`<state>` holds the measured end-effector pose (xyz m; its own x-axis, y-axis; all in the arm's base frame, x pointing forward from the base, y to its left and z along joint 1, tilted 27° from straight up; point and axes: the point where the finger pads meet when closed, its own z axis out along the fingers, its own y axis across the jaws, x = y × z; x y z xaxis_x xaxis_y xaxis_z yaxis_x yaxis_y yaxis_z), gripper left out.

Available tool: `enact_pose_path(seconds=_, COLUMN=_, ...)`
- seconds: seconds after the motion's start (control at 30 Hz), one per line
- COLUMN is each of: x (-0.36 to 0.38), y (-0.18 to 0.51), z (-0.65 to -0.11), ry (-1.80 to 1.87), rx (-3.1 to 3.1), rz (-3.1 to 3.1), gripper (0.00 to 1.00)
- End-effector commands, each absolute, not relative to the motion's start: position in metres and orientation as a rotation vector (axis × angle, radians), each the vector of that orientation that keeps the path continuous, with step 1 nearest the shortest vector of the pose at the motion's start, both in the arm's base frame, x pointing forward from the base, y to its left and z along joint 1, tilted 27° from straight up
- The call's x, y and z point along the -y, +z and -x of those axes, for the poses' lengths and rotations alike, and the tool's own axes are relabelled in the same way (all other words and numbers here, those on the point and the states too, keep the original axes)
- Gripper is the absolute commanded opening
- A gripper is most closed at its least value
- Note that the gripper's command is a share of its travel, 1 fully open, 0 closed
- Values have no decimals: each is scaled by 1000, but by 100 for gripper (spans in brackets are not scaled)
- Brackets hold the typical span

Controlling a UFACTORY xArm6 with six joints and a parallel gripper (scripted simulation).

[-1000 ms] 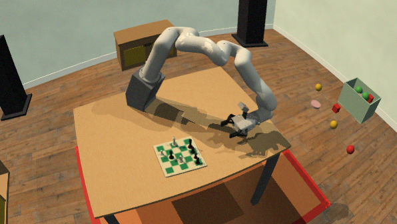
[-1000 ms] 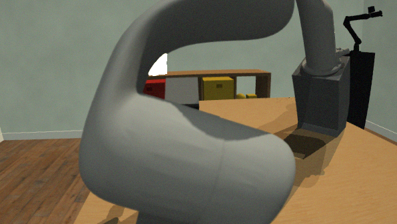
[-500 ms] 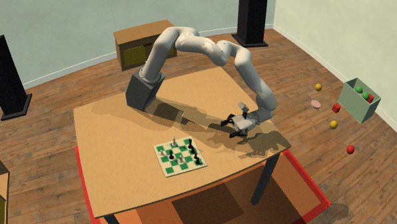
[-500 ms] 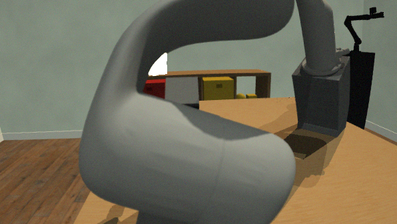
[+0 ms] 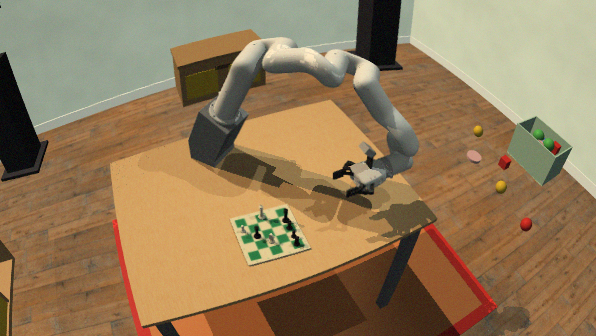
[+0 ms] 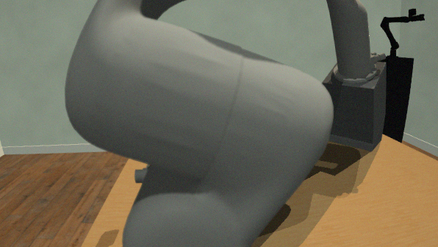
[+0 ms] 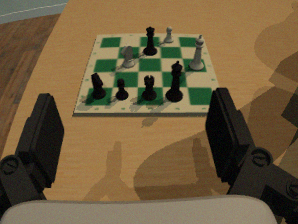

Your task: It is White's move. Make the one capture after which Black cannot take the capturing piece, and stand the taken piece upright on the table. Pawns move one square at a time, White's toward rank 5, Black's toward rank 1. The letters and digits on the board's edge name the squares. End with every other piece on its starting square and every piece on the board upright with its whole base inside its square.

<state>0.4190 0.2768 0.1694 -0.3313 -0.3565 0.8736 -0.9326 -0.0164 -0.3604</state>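
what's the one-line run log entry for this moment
phase: approach | gripper: open, empty, above table beside chessboard | pieces: all on board, upright | capture: not yet made | exterior view: blocked by arm

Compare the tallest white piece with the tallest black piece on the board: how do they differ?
The white piece is pale and stands at the board's right edge, in the middle row; the black piece is dark and stands in the row nearest the camera. Both are upright and untouched by the open gripper.

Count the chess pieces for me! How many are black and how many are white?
Black pieces: 5
White pieces: 3
Total: 8
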Motion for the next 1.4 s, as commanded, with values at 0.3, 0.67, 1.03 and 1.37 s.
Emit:
enact_pose_path(seconds=0.3, x=-266, y=208, z=-406, ry=1353, rx=1719, rz=-1353, gripper=100)
enact_pose_path(seconds=0.67, x=-244, y=160, z=-408, ry=1079, rx=1973, rz=-1353, gripper=100)
enact_pose_path(seconds=1.03, x=-234, y=120, z=-403, ry=719, rx=2321, rz=-1213, gripper=100)
enact_pose_path(seconds=1.37, x=-233, y=107, z=-403, ry=494, rx=2532, rz=-1046, gripper=100)
